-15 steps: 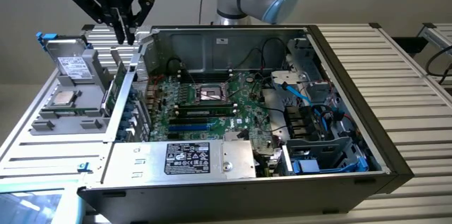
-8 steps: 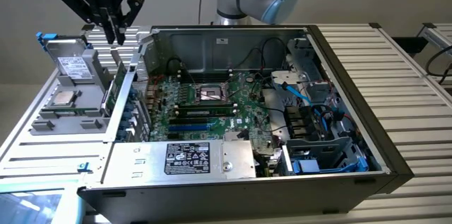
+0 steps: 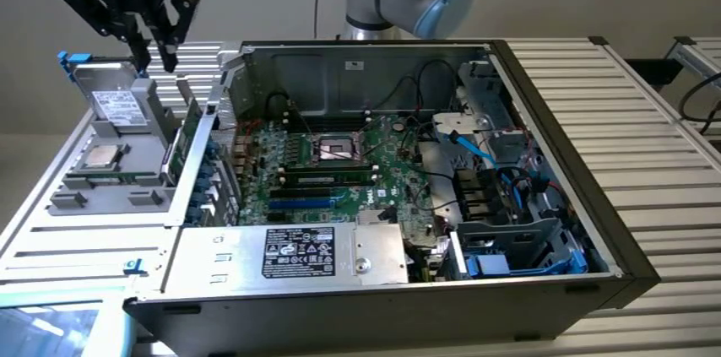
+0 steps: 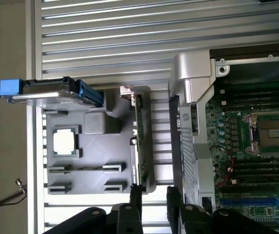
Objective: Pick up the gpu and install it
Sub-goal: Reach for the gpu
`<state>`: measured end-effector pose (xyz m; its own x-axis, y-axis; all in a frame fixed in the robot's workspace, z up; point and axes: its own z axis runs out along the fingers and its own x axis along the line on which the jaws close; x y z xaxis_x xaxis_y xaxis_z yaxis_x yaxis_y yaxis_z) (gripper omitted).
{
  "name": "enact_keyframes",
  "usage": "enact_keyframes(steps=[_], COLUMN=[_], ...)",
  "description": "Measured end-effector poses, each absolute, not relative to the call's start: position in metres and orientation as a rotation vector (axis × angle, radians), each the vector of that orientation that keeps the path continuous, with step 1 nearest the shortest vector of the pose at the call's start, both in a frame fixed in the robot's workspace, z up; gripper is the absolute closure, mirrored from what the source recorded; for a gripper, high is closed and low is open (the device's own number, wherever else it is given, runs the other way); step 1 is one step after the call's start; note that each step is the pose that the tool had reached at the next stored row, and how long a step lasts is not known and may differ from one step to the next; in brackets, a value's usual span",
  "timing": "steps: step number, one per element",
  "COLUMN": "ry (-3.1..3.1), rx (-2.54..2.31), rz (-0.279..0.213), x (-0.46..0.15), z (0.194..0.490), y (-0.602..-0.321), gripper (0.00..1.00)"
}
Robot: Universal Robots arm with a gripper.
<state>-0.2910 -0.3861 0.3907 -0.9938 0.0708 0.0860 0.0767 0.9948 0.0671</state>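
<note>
Upper left of the exterior view: claw (image 3: 157, 62) hangs high over the parts holder (image 3: 79, 184), fingers pointing down, spread apart, nothing between them. Not in contact with anything.

Below it, left side of that view: grey moulded holder on the ribbed tabletop (image 3: 664, 205). Each part has its own pocket, which I take to fix its pose for a top-down grasp.
- Drive (image 3: 113, 105), white label, stands upright at the far end.
- Processor chip (image 3: 104, 155) lies flat in a square recess.
- The gpu (image 3: 178, 154) stands on its long edge in a slot along the holder's side nearest the case, just beside the case wall. Not yet picked up. On edge, its upper rim is free for the fingers to close over.

Wrist view: the gpu (image 4: 140, 141) shows as a thin green strip, edge-on, with a silvery bit at one end, probably the bracket; the cooler cannot be made out from here. The card runs about in line with one finger rather than into the gap, so the claw looks only roughly placed.

Centre of the exterior view: computer case (image 3: 563, 146) on its side, panel off, so the motherboard (image 3: 327, 163) faces up, open to a straight descent. Blue slot (image 3: 304, 202) is bare, processor socket (image 3: 338, 150) empty.

Lower centre: power supply (image 3: 299, 254).
</note>
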Motion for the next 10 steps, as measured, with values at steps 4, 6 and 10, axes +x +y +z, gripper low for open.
enact_keyframes(steps=[4,6,10], ry=[-3.050,-3.049,-3.046], rx=[-0.113,-0.113,-0.113], rz=[-0.107,-0.107,-0.107], x=[-0.301,-0.307,-0.314], z=[0.390,0.389,0.388], y=[-0.385,-0.385,-0.384], gripper=[0.60,0.60,0.60])
